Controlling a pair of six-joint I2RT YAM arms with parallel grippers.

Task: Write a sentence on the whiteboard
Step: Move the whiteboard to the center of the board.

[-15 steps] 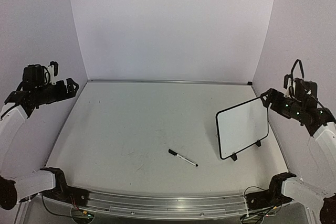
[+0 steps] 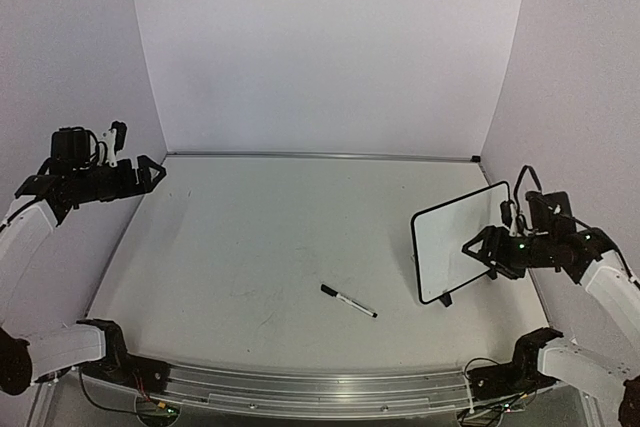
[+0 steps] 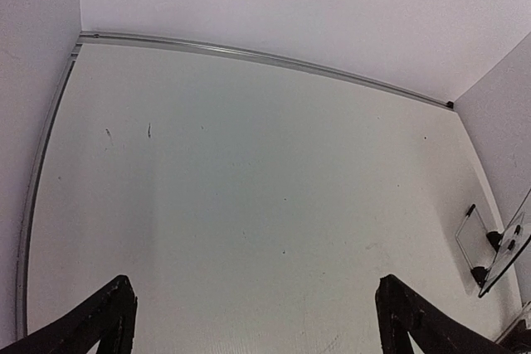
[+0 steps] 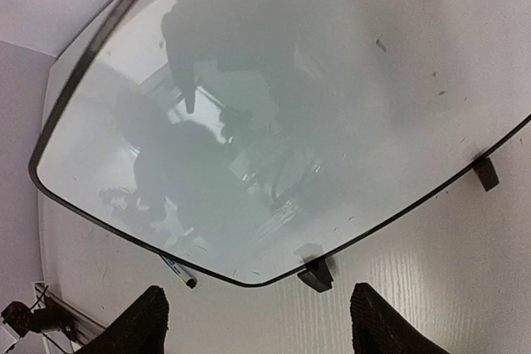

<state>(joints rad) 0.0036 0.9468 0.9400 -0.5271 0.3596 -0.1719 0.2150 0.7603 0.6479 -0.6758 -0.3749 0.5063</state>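
Note:
The whiteboard (image 2: 452,239) stands tilted on two small black feet at the right of the table. In the right wrist view the whiteboard (image 4: 348,64) fills the upper part of the frame; its face shows only reflections and small specks, and the sentence is not in view. My right gripper (image 2: 476,251) hovers just in front of the board's lower right part, above a foot (image 4: 315,275), open with nothing between its fingers. A black-capped marker (image 2: 348,301) lies on the table left of the board. My left gripper (image 2: 150,171) hangs open at the far left.
Pale walls close in the table on the left, back and right, with a metal rail (image 3: 249,54) along the far edge. The arms' bases (image 2: 100,342) sit at the near corners. The marker's tip (image 4: 179,272) peeks out under the board's edge.
My right arm has dropped and swung left, from the board's upper right corner to in front of its lower right part. The left gripper has shifted slightly right.

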